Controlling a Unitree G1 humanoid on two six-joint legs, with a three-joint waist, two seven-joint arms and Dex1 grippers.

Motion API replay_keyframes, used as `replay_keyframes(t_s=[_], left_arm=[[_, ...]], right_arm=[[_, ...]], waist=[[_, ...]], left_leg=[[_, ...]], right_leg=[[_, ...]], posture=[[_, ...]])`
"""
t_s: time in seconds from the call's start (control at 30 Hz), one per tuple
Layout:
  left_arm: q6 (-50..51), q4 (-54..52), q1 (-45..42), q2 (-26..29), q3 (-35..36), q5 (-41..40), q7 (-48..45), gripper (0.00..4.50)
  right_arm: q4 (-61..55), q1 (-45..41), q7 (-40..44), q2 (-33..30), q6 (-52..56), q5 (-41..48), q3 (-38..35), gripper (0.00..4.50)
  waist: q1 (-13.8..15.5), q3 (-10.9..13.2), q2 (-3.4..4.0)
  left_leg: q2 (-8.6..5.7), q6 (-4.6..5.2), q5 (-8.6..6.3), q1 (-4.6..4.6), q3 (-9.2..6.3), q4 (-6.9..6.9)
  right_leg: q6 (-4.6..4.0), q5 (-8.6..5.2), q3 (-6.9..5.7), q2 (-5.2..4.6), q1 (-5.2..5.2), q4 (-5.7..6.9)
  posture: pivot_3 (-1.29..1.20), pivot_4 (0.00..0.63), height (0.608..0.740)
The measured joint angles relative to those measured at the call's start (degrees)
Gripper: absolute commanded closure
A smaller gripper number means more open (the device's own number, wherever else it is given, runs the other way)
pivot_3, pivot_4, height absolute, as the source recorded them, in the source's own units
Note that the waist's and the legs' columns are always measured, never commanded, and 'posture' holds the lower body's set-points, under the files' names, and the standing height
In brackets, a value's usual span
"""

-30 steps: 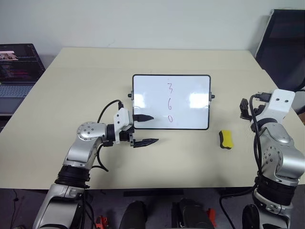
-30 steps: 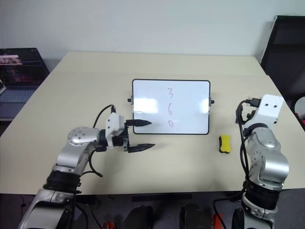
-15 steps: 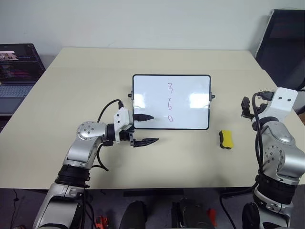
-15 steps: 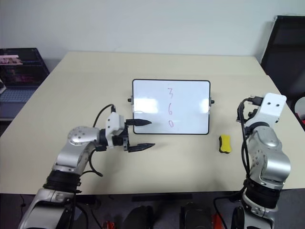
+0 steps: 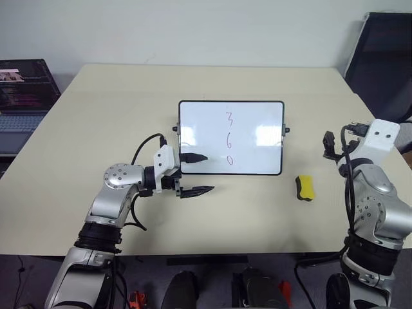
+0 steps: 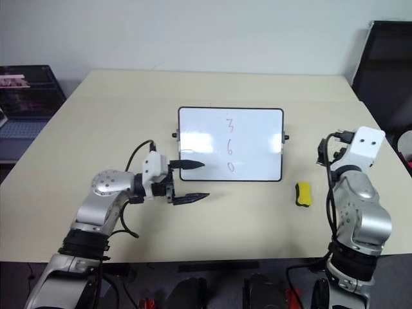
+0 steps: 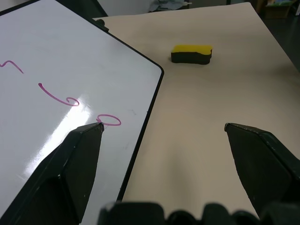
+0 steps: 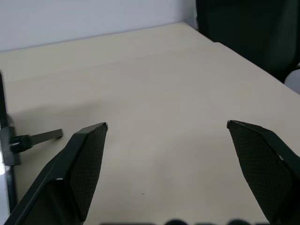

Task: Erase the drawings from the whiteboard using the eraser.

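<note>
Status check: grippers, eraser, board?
Both grippers open, empty: left gripper at whiteboard's lower left corner, right gripper raised. Eraser untouched on table, right of board. Drawings intact. Nothing in the way.

Silver arms, white wrists, black cables, black pincers (image 5: pixel 195 174)

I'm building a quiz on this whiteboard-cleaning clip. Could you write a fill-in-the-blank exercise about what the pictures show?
1. The drawings on the whiteboard are the digits 3, 6 and ____.
2. The eraser has a black base and a ____ top.
3. The eraser lies on the table nearer the robot's ____ end effector.
4. Both the left end effector and the right end effector are ____.

Missing words: 0; yellow; right; open
</note>
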Motion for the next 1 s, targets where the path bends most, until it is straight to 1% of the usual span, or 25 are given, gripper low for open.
replay_keyframes(t_s=[0.2, 0.27, 0.33, 0.4, 0.57, 0.77, 0.83, 1.0], left_arm=[[-0.03, 0.71, -0.08, -0.01, 0.01, 0.01, 0.01, 0.0], [-0.06, 0.79, -0.09, -0.03, 0.01, 0.03, 0.01, 0.0], [-0.09, 0.83, -0.14, -0.05, 0.0, 0.03, 0.01, 0.0], [-0.11, 0.84, -0.22, -0.04, 0.01, 0.04, 0.02, 0.0], [-0.14, 0.89, -0.22, -0.04, 0.01, 0.09, 0.02, 0.0], [-0.2, 0.99, -0.26, -0.04, 0.01, 0.26, 0.04, 0.0], [-0.22, 1.02, -0.28, -0.05, 0.01, 0.28, 0.04, 0.0], [-0.25, 1.03, -0.31, -0.06, 0.01, 0.29, 0.04, 0.0]], right_arm=[[0.87, -0.03, -0.27, -0.97, -0.21, -1.14, 0.73, 0.02], [0.96, -0.35, 0.67, 0.61, -0.8, 0.99, -0.93, 0.02], [0.93, -0.35, 2.15, 0.47, -1.2, 2.14, -0.67, 0.02], [1.01, -0.35, 1.11, -1.41, -1.03, 0.32, 1.14, 0.02], [0.93, -0.32, 0.21, -1.7, -0.42, -1.1, 1.75, 0.02], [0.65, 0.09, -0.18, 0.18, -0.47, -0.26, 0.73, 0.02], [0.04, 0.23, 1.67, 1.43, -1.47, 2.42, -0.47, 0.02], [0.28, 0.2, -0.01, -0.85, -1.36, -0.13, 1.1, 0.02]], waist=[[0.06, 0.0, 0.0], [0.06, 0.0, 0.0], [-0.01, 0.0, 0.01], [0.04, 0.0, 0.0], [0.16, -0.01, 0.01], [0.17, -0.01, 0.0], [0.11, -0.01, 0.01], [0.16, -0.01, 0.01]], left_leg=[[0.0, 0.0, 0.0, 0.0, 0.01, 0.0], [0.01, 0.0, 0.0, 0.0, 0.0, 0.0], [0.01, 0.0, 0.0, 0.0, 0.01, 0.0], [0.0, 0.0, 0.0, 0.0, 0.01, 0.0], [0.01, 0.0, 0.0, 0.0, 0.0, 0.0], [0.0, 0.0, 0.0, 0.0, 0.0, 0.0], [0.01, 0.0, 0.0, 0.0, 0.0, 0.0], [-0.01, 0.0, 0.0, 0.0, 0.0, 0.01]], right_leg=[[0.0, 0.0, 0.01, 0.0, 0.0, 0.0], [0.0, 0.0, 0.0, 0.01, 0.0, -0.01], [0.0, 0.0, 0.01, 0.01, 0.0, 0.0], [0.0, 0.0, 0.01, 0.0, 0.0, -0.01], [0.0, 0.0, 0.0, 0.0, 0.0, 0.0], [0.0, 0.0, 0.0, 0.0, 0.0, 0.0], [0.0, 0.0, 0.01, 0.0, 0.0, 0.0], [0.0, 0.0, -0.01, 0.0, 0.0, 0.0]], posture=[[0.0, 0.15, 0.74], [0.0, 0.15, 0.74], [0.0, 0.15, 0.74], [0.0, 0.15, 0.74], [0.0, 0.15, 0.74], [0.0, 0.15, 0.74], [0.0, 0.15, 0.74], [0.0, 0.15, 0.74]])
